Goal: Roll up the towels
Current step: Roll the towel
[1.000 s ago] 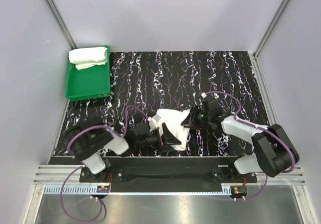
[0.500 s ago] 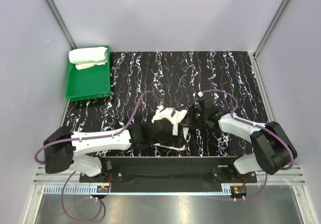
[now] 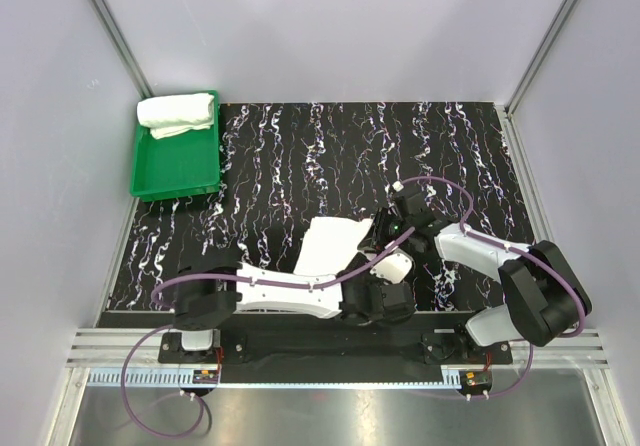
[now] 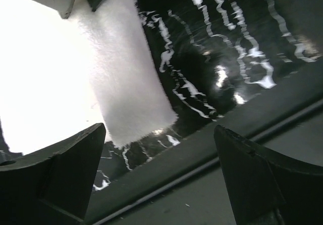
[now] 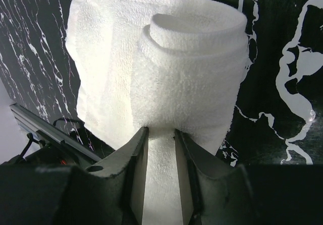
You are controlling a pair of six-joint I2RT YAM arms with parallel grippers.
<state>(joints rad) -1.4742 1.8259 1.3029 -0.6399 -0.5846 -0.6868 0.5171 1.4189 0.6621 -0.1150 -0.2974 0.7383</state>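
Note:
One white towel [image 3: 328, 246] lies partly rolled on the black marbled table, near the front edge. My right gripper [image 3: 388, 234] is at its right end and is shut on it. In the right wrist view the fingers [image 5: 137, 149] pinch a fold of the towel [image 5: 166, 83], whose loose coil curls just ahead of the right gripper [image 5: 160, 132]. My left gripper [image 3: 384, 288] hovers low at the table's near edge, right of the towel and open. In its wrist view the left gripper [image 4: 159, 130] holds nothing, and a towel flap [image 4: 126, 78] lies ahead of it. A second towel [image 3: 178, 114], rolled, rests in the green tray [image 3: 180, 171].
The green tray stands at the table's far left corner against the wall. A black rail [image 3: 330, 338] runs along the near edge, just below my left wrist. Grey walls close in the left, back and right sides.
My left arm has swung right along the near edge, from over the towel to beside its right end, uncovering the towel. The right gripper has kept its grip with little movement.

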